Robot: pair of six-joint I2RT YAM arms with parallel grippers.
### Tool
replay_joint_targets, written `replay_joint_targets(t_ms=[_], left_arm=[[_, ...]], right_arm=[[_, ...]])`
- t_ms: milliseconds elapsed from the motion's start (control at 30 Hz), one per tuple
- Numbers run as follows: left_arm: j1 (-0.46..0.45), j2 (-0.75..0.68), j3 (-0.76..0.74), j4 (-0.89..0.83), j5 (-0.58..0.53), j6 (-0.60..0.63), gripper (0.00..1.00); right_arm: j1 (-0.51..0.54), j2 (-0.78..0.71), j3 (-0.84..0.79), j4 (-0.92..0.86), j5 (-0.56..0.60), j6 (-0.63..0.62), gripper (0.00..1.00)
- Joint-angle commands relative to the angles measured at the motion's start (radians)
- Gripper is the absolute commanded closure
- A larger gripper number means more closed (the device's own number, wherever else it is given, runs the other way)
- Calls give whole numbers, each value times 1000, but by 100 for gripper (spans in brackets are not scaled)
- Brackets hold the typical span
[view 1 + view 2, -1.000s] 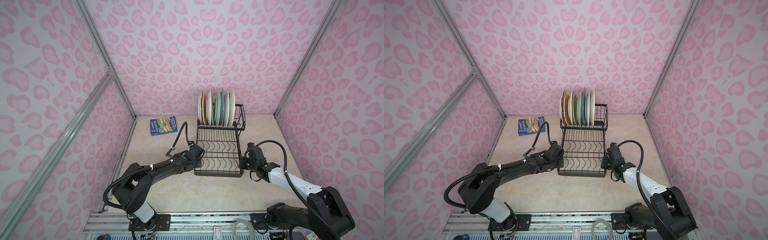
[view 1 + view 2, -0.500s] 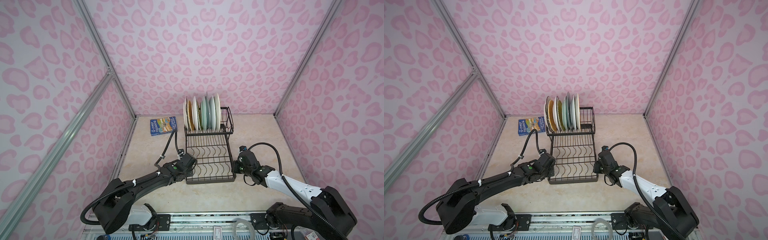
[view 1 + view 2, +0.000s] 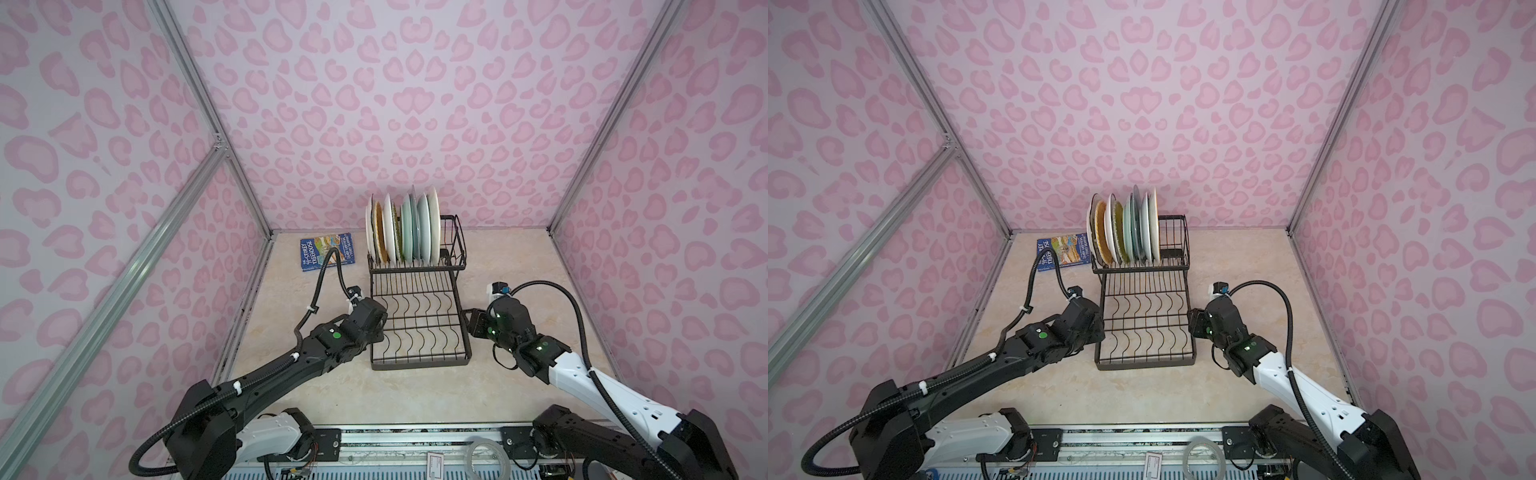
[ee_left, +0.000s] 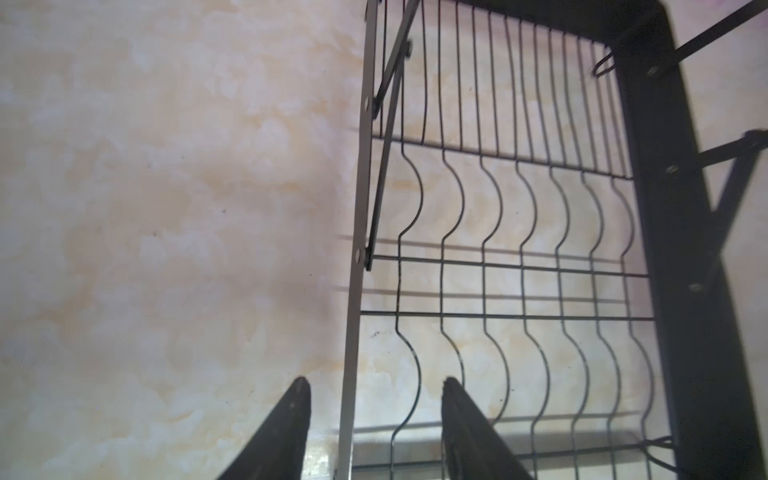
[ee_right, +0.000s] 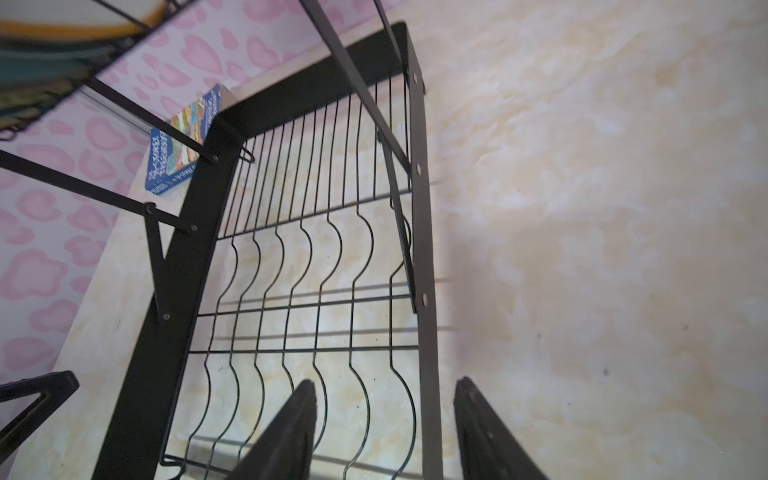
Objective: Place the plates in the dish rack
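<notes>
- The plates [image 3: 401, 230] stand on edge, packed side by side in the raised basket of the dish rack [image 3: 420, 365], just above the middle of both top views. The upright slots keep them from toppling, so loading looks complete.
- The lower tray [image 3: 1144, 322], at frame centre, is bare; its wavy dividers hold nothing.
- The left gripper [image 4: 377, 382] stands half-wide, its jaws straddling the left rail [image 4: 353, 249]. Table [image 4: 166, 249] shows in the gaps either side of the rail, so it clamps nothing.
- The right gripper [image 5: 386, 382] does likewise at the right rail [image 5: 424, 249], parted and empty.
- The two arms flank the rack at the same level, left and right of centre. This is probably because a two-sided hold on the frame would shift a loaded rack squarely without tipping the plates.
- A blue book [image 3: 327, 252] lies flat to the upper left of the rack, apart from it and irrelevant to the job.
</notes>
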Motion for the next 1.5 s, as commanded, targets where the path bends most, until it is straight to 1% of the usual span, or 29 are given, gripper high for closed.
replay_joint_targets(t_ms=[0, 67, 100, 167, 200, 233, 300, 333, 433, 533, 567, 633, 667, 700, 767, 833, 900, 933, 1000, 1133, 1233, 1267, 1333, 1367, 1400, 1467], left_arm=[[1, -76, 33, -58, -43, 35, 45], [2, -140, 49, -75, -64, 58, 43], [2, -175, 57, -85, -86, 70, 38], [2, -237, 65, -100, -142, 93, 22], [4, -267, 63, -108, -189, 101, 15], [2, -294, 59, -113, -239, 105, 2], [8, -354, 26, -112, -359, 109, 3], [10, -377, 7, -101, -400, 115, 3], [22, -444, -63, -39, -537, 153, 3], [58, -484, -129, 18, -691, 167, 3], [83, -488, -148, 33, -732, 162, 3], [142, -486, -202, 109, -763, 190, 3], [176, -477, -237, 173, -768, 231, 3], [208, -464, -275, 230, -772, 251, 3], [281, -429, -329, 310, -727, 276, 3], [349, -382, -359, 371, -676, 311, 3], [390, -341, -382, 434, -686, 332, 3], [410, -325, -412, 518, -668, 388, 3], [453, -307, -472, 702, -579, 503, 3], [542, -259, -563, 943, -438, 570, 3], [577, -190, -610, 1110, -381, 630, 3], [582, -170, -617, 1147, -359, 634, 3], [591, -116, -662, 1276, -304, 639, 3], [593, -84, -675, 1336, -298, 647, 3], [593, -65, -675, 1361, -281, 657, 3], [598, -16, -679, 1455, -239, 664, 3]], right_arm=[[-14, -68, 27, -73, 54, -39, 31], [-39, -116, 49, -104, 52, -75, 12], [-58, -140, 58, -116, 47, -91, 3], [-94, -182, 75, -141, 70, -107, 2], [-114, -207, 82, -153, 86, -118, 2], [-137, -224, 84, -156, 84, -133, 2], [-206, -253, 89, -154, 55, -156, 2], [-237, -257, 88, -153, 35, -159, 2], [-329, -252, 74, -134, 32, -163, 2], [-398, -236, 4, -19, 17, -214, 2], [-420, -227, -26, 27, 14, -234, 2], [-466, -203, -83, 118, 7, -243, 2], [-492, -192, -118, 183, -13, -236, 2], [-518, -182, -161, 253, -41, -230, 2], [-545, -165, -226, 366, -42, -217, 2], [-558, -146, -273, 451, -9, -238, 2], [-567, -129, -308, 507, 35, -268, 2], [-570, -122, -325, 534, 50, -279, 2], [-574, -114, -358, 584, 78, -298, 2], [-577, -106, -394, 650, 127, -352, 2], [-577, -74, -419, 712, 118, -405, 2], [-576, -61, -423, 722, 120, -413, 2], [-576, -29, -432, 741, 135, -412, 2], [-577, -14, -438, 755, 139, -412, 2], [-577, 2, -443, 794, 137, -426, 2], [-577, 36, -453, 869, 109, -496, 2]])
